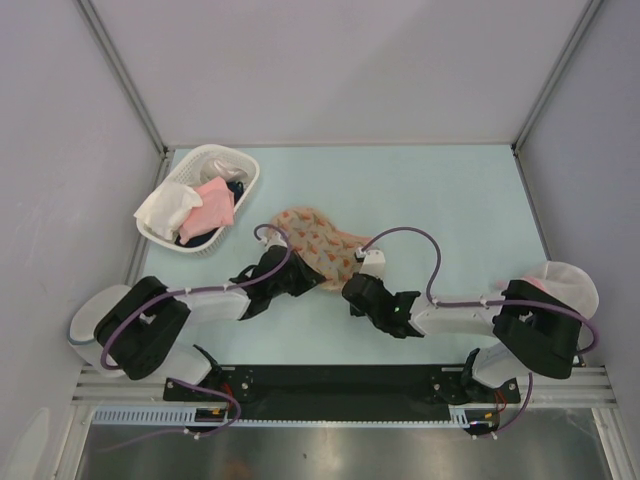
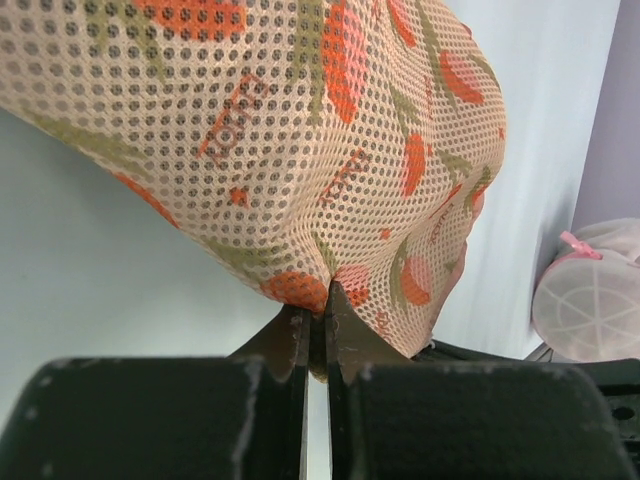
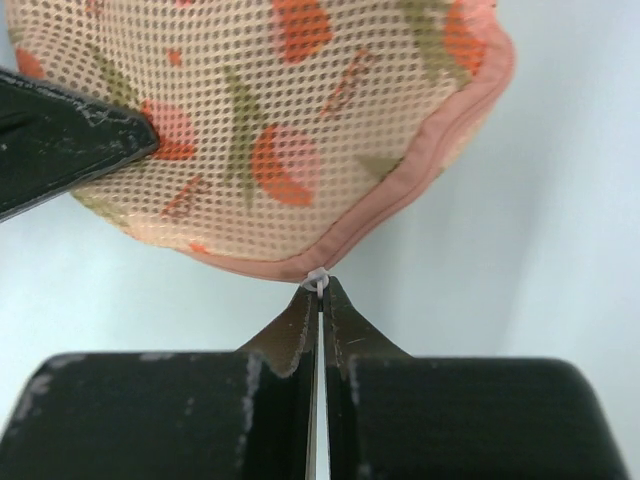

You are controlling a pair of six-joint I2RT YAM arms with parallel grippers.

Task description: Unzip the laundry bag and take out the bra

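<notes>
The laundry bag (image 1: 316,245), a beige-pink mesh pouch with orange-red floral print, lies mid-table between both arms. My left gripper (image 1: 303,277) is at its near-left edge. In the left wrist view, the left gripper (image 2: 318,303) is shut on a pinch of the bag's mesh (image 2: 330,150). My right gripper (image 1: 353,289) is at the bag's near-right edge. In the right wrist view, the right gripper (image 3: 320,288) is shut on the small white zipper pull (image 3: 318,277) at the pink seam of the bag (image 3: 280,110). The left fingers (image 3: 70,140) show there too. The bra is hidden.
A white basket (image 1: 212,151) stands at the back left holding a pink cloth (image 1: 213,208) and a white cloth (image 1: 165,208). A white mesh dome with a pink rim (image 1: 566,280) sits by the right arm's base and also shows in the left wrist view (image 2: 590,300). Walls enclose the table.
</notes>
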